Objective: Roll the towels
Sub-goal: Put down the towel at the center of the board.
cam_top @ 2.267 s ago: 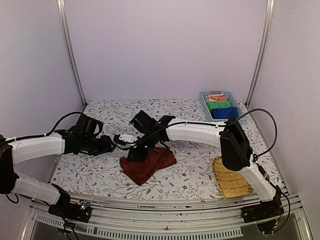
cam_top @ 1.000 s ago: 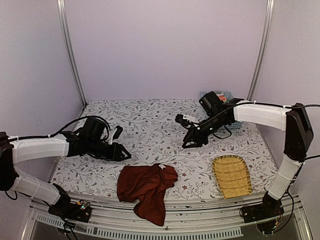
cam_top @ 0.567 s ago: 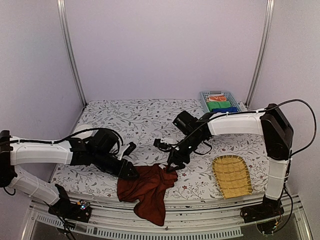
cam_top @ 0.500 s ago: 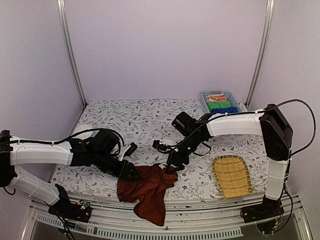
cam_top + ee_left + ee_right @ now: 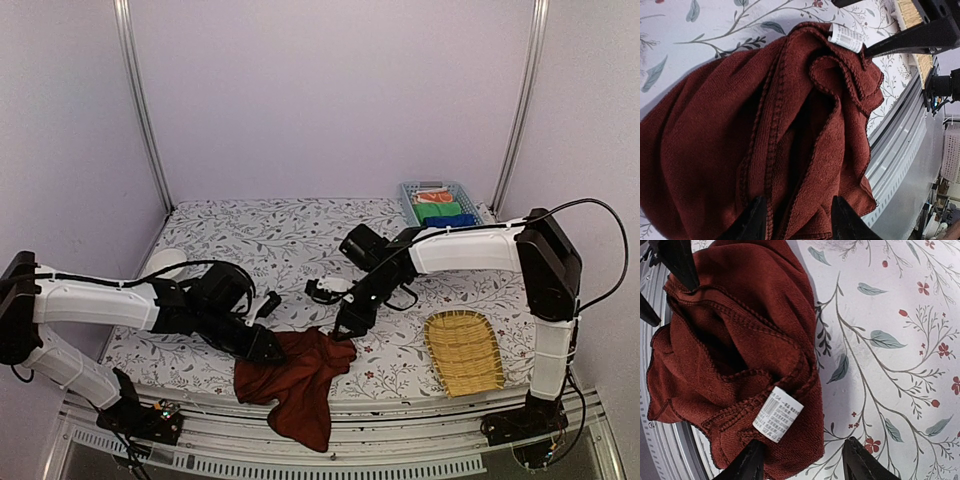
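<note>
One dark red towel [image 5: 300, 375] lies crumpled at the table's front edge, with a flap hanging over the rail. In the left wrist view the towel [image 5: 790, 125] fills the frame. My left gripper [image 5: 799, 220] is open, its tips straddling a fold on the towel's left side [image 5: 268, 350]. My right gripper [image 5: 342, 328] is open at the towel's far right corner. In the right wrist view one finger [image 5: 751, 462] rests on the cloth by the white label [image 5: 777, 413]. The other finger [image 5: 860, 462] is over bare tablecloth.
A blue basket [image 5: 407, 205] at the back right holds rolled towels, green [image 5: 438, 210] and blue [image 5: 450, 226]. A wicker tray [image 5: 463, 352] lies at the front right. The metal front rail [image 5: 330, 460] runs just under the hanging flap.
Both arms have closed in on the towel. The right swung from the back right to its corner, and the left slid right to its edge. The towel has hardly shifted in the last second.
</note>
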